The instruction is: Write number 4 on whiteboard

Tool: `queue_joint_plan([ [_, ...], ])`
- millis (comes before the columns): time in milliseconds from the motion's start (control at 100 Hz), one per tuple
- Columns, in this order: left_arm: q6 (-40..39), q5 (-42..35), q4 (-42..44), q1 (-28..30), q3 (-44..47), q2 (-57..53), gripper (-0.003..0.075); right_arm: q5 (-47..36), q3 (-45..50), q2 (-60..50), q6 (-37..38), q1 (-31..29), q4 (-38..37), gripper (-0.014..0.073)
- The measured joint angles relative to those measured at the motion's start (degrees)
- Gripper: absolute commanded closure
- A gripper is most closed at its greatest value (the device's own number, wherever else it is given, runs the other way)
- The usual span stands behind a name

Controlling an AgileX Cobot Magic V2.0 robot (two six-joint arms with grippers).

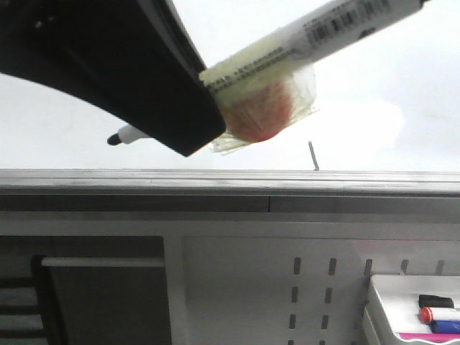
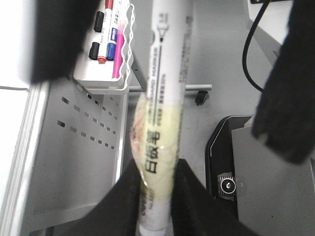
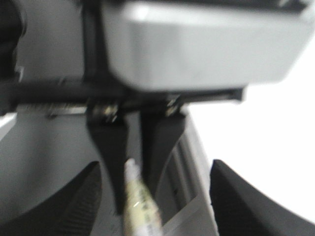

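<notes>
My left gripper point(image 1: 205, 108) is shut on a white marker pen point(image 1: 338, 29) wrapped in yellowed tape, close in front of the whiteboard point(image 1: 402, 129). The pen's black tip point(image 1: 113, 140) sticks out below the gripper to the left; whether it touches the board I cannot tell. One short black stroke of the number 4 point(image 1: 313, 155) shows on the board, just above its grey rail point(image 1: 230, 181). In the left wrist view, both fingers of the left gripper point(image 2: 158, 169) clamp the pen point(image 2: 165, 73). My right gripper point(image 3: 153, 169) stands open, its wide-apart fingers flanking the pen's end point(image 3: 139, 201).
A small white tray point(image 1: 381, 302) with red, blue and black markers hangs below the rail at the right, seen too in the left wrist view as the tray point(image 2: 98, 81). A perforated grey panel point(image 1: 309, 287) runs under the board. A black cable point(image 2: 251, 54) hangs nearby.
</notes>
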Motion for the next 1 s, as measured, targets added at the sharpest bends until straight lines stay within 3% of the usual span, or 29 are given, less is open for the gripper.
queue_joint_plan([
  [90, -2.4, -0.6, 0.0, 0.9, 0.0, 0.0, 0.0741, -2.0, 0.0, -2.9, 0.0, 0.0, 0.0, 0.0156],
  [160, -5.8, -3.2, 0.0, 2.0, 0.7, 0.0, 0.0741, -2.5, 0.0, -5.3, 0.1, 0.0, 0.0, 0.0228],
  [370, -24.0, -22.5, -0.1, 6.2, 6.9, 0.4, 0.0741, -0.9, 0.0, -10.8, 2.9, -1.5, 0.2, 0.0668],
  [480, -30.5, -33.3, -1.2, 7.0, 9.5, 2.4, 0.0741, 2.8, 0.0, -12.4, 4.9, -4.2, 0.2, 0.0654],
  [640, -32.5, -45.3, -8.6, 7.0, 9.9, 7.5, 0.0741, 8.3, 0.0, -13.9, 5.8, -8.3, 0.2, 0.0654],
  [890, -32.4, -58.6, -15.4, 7.0, 9.9, 11.7, 0.0741, 13.4, 0.0, -16.8, 7.5, -11.7, 0.2, 0.0654],
  [1000, -26.0, -60.4, -21.9, 7.0, 9.9, 11.7, 0.0741, 14.7, 0.0, -17.9, 8.1, -12.9, 0.2, 0.0654],
])
